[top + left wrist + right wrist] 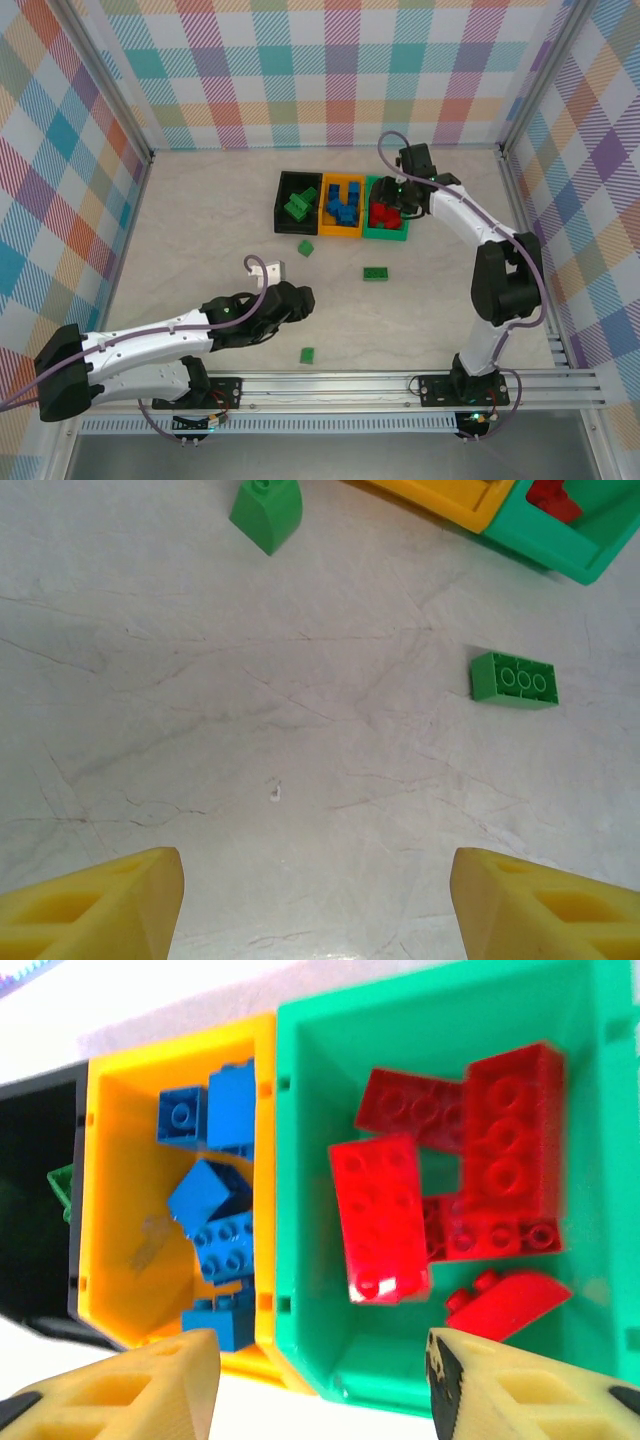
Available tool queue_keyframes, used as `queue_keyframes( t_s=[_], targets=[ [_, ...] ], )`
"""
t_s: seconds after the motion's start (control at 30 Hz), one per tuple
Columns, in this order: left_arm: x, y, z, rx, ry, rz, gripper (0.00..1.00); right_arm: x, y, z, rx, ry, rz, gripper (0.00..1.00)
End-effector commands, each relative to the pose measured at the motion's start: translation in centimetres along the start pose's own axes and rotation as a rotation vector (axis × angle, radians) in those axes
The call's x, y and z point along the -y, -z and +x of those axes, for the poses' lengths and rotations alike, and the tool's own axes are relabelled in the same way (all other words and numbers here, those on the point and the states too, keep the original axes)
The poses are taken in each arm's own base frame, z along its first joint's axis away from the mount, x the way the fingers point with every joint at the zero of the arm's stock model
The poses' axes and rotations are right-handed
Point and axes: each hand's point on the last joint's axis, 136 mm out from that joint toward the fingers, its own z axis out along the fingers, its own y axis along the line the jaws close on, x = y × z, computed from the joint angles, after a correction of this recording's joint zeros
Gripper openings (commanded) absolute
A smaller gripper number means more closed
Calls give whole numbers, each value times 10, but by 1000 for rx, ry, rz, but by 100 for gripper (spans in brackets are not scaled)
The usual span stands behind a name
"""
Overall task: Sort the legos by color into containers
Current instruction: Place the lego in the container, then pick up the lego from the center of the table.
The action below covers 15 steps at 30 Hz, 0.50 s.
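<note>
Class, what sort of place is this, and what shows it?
Probably a robot lab test cell: checkered walls on a metal frame enclose the table, two arms are bolted at its edge, bins hold sorted bricks.

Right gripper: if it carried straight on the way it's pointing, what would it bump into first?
The right gripper, jaws open, hangs over the green bin, so it would probably meet the red Lego bricks piled inside first, though depth is hard to judge.
</note>
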Motion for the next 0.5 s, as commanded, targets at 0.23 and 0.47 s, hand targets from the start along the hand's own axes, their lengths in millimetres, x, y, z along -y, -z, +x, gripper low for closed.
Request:
queue_keyframes(
  t_s=[0.23, 0.47],
  targets=[
    [-21, 10, -9, 70, -16, -72, 71, -1, 30, 108, -145, 189, -110, 65],
    [-30, 18, -21, 156, 55, -55, 70, 32, 20, 165, -288, 243, -23, 73]
  ],
)
